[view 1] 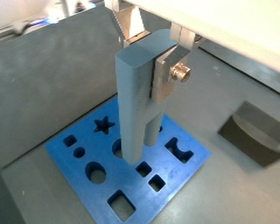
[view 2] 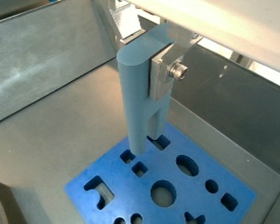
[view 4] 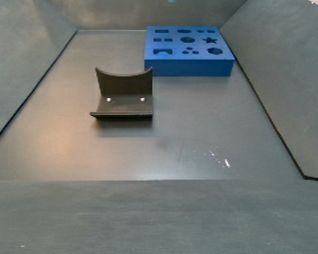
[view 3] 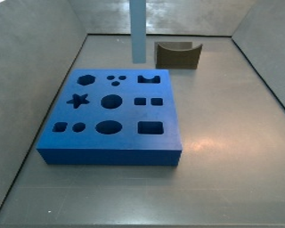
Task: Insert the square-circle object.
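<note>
Above blue board [view 1: 125, 171], end effector [view 1: 164, 54] gripping peg [view 1: 137, 105]

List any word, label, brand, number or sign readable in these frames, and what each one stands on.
None: no readable text in any view.
Blue block: only cut-out shapes, no lettering.
Grey-blue peg, held upright between the fingers of the gripper above the block: plain.
Fixture: dark and unmarked.
Grey floor and walls: bare.
</note>
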You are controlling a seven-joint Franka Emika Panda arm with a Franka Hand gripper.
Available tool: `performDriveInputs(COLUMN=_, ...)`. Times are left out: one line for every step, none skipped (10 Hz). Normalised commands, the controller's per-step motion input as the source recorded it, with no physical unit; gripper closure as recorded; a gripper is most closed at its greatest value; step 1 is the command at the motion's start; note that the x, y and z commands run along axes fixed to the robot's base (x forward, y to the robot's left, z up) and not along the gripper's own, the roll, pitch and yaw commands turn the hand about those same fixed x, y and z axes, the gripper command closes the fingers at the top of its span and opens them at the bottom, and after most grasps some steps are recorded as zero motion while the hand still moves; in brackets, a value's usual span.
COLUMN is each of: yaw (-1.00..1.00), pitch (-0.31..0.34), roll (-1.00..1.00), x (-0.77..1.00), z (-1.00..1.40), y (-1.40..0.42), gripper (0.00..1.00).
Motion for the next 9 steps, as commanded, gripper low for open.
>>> performDriveInputs(yaw=-1.0, pitch=-0.039, roll=-0.01, x=0.0, z=0.0, y=0.0, gripper=1.0)
performDriveInputs(yaw=-1.0, pitch=-0.06, roll=-0.04, x=0.0, z=-0.07, y=0.0, gripper=1.0)
performDriveInputs(yaw=-0.88, pitch=-0.073, roll=-0.06, x=-0.05, z=-0.11, y=-0.16, gripper=1.0)
performDriveInputs(yaw=-0.68, pitch=-0.09, roll=-0.06, x=-0.21, z=-0.13, y=-0.31, gripper=1.0)
performDriveInputs(yaw=-0.57, pitch=-0.103, roll=-0.07, x=-0.3, z=-0.14, y=-0.39, gripper=1.0)
performDriveInputs(yaw=-0.51, pitch=-0.107, roll=-0.07, x=-0.35, z=-0.14, y=-0.44, gripper=1.0)
performDriveInputs(yaw=-0.42, pitch=-0.091, roll=-0.05, x=-0.44, z=-0.1, y=-0.48, gripper=1.0)
performDriveInputs(yaw=-0.24, pitch=-0.073, roll=-0.03, x=-0.71, z=-0.12, y=-0.48, gripper=1.0)
performDriveInputs(yaw=-0.26, pitch=-0.049, roll=0.0, x=-0.81, z=-0.03, y=-0.32, gripper=1.0)
